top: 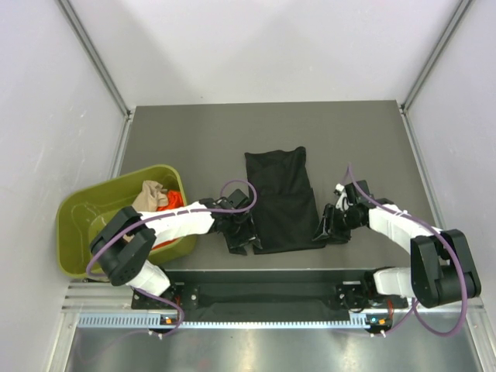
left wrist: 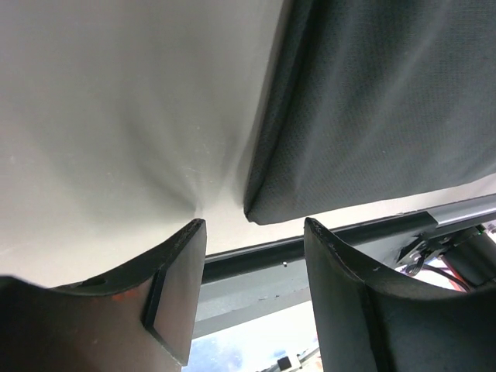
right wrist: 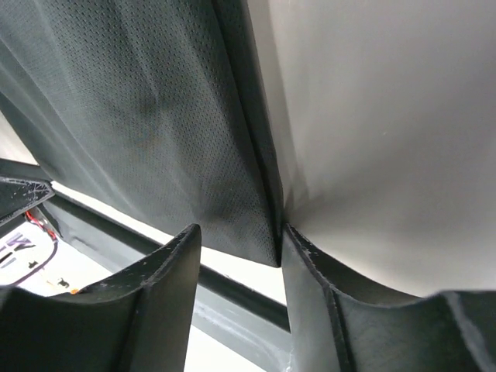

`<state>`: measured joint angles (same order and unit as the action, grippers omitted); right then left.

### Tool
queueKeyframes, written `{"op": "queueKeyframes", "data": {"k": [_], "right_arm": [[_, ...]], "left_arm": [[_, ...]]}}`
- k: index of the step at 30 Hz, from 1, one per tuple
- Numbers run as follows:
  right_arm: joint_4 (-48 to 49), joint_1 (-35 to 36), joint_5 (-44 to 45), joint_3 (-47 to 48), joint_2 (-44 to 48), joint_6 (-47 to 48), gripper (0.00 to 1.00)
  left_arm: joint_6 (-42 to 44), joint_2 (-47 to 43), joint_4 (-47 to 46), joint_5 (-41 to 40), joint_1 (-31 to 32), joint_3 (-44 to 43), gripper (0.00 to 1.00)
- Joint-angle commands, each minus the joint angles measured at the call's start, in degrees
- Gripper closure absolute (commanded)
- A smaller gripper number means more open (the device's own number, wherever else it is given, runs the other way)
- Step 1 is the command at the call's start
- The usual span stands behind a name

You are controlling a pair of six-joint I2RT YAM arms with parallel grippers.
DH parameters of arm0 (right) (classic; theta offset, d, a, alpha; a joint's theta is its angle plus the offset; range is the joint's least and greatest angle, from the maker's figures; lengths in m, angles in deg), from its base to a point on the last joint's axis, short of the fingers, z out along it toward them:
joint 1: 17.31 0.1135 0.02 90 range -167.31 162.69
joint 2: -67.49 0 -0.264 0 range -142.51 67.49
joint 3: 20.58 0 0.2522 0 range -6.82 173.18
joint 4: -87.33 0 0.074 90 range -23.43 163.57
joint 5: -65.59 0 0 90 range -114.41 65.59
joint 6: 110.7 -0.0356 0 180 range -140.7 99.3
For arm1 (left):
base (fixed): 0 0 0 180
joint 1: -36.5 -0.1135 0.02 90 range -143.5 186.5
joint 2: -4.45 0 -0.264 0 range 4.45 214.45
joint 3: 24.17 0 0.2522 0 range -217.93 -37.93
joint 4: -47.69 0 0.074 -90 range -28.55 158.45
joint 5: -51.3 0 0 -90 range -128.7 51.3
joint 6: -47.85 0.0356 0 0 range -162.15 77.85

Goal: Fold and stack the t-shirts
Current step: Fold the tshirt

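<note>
Black t-shirt (top: 280, 198): folded into a long dark strip. It lies flat in the middle of the table (top: 194, 139), with one short end toward the arms.
Left gripper (top: 239, 239): low on the table at the near left corner of the black t-shirt. Its two fingers stand wide apart, and between them there is only bare table. It holds nothing.
Shirt and left gripper: in the left wrist view the folded corner sits just past the fingertips, a bit toward the right-hand finger. It is close, but I see no touch.
Right gripper (top: 327, 231): low on the table at the near right corner of the same shirt. Its fingers are apart, but not as wide as the left one's.
Shirt and right gripper: in the right wrist view the corner of the cloth points into the gap, with its edge next to the right-hand finger. The fingers are not pressed on the cloth — there is room between them. I cannot tell if the cloth touches a finger.
Tub (top: 74, 236): olive green, on the left side of the table beside the left arm.
Beige t-shirt (top: 151, 194): bunched up in the tub, at its far end.
Orange-red t-shirt (top: 175, 201): bunched up in the tub too — just to the right of the beige one.
</note>
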<state>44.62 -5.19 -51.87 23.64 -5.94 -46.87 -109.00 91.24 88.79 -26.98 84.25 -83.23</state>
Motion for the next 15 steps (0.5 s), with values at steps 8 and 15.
{"op": "queueKeyframes", "data": {"k": [8, 15], "right_arm": [[2.49, 2.38, 4.70, -0.40, -1.81, 0.95, 0.73], [1.53, 3.44, 5.05, -0.40, 0.13, -0.02, 0.86]], "left_arm": [[0.58, 0.32, -1.23, -0.57, 0.24, -0.23, 0.42], [1.99, 2.16, -1.32, 0.40, 0.15, -0.58, 0.42]]}}
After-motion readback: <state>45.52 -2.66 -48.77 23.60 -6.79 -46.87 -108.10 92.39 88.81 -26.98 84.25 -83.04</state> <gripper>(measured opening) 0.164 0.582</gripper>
